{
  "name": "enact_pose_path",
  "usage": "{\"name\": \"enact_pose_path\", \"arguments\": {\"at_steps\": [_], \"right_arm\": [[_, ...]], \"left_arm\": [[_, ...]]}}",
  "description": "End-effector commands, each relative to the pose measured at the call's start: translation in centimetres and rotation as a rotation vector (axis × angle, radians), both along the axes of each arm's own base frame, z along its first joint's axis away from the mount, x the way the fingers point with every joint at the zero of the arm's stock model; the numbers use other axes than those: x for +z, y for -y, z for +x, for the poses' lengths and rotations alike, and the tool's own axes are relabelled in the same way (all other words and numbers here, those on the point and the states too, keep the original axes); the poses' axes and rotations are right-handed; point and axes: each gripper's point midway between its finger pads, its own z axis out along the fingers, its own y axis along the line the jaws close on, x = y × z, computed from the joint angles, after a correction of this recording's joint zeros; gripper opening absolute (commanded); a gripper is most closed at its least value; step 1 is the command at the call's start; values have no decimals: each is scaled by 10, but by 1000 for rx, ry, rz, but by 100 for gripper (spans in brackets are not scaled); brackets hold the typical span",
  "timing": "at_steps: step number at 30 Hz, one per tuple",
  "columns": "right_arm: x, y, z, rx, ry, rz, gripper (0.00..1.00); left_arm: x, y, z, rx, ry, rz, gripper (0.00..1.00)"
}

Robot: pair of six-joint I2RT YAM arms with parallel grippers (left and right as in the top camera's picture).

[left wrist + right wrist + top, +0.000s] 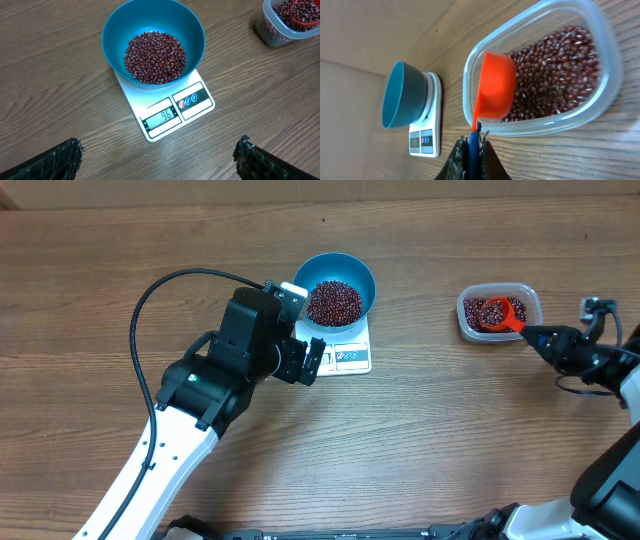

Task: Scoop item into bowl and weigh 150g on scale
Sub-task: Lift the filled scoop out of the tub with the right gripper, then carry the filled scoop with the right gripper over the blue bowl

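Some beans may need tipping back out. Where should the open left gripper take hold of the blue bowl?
Likely the bowl at the rim nearest that arm, from above, one jaw inside, one outside: the smooth walls flare, and the beans lie low, leaving the upper wall bare.

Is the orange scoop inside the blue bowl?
No, the orange scoop is in the clear tub, well away from the blue bowl on the scale.

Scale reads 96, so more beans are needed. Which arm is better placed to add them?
Right. The right arm's jaws are shut on the orange scoop, which sits in the clear tub of beans. The left arm hovers beside the scale, jaws open and empty.
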Motion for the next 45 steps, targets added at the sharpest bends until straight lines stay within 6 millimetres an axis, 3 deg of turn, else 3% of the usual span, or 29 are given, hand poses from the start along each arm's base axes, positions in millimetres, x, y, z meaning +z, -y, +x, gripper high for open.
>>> {"name": "enact_pose_path", "arguments": {"at_steps": [1,23,34,38,45], "right_arm": [[7,5,-2,-21,19,67,4],[58,-14,-7,79,207,319,4],[58,-22,-16,65,135,407,4],[58,-32,-17,82,111,430,4],[57,-75,-12,204,83,436,4]], "left_arm": [[4,0,1,9,3,-18,99],[4,1,1,8,3,-18,100],[4,0,1,9,3,-18,100],[4,0,1,9,3,-18,99],[4,0,1,9,3,-18,100]]}}
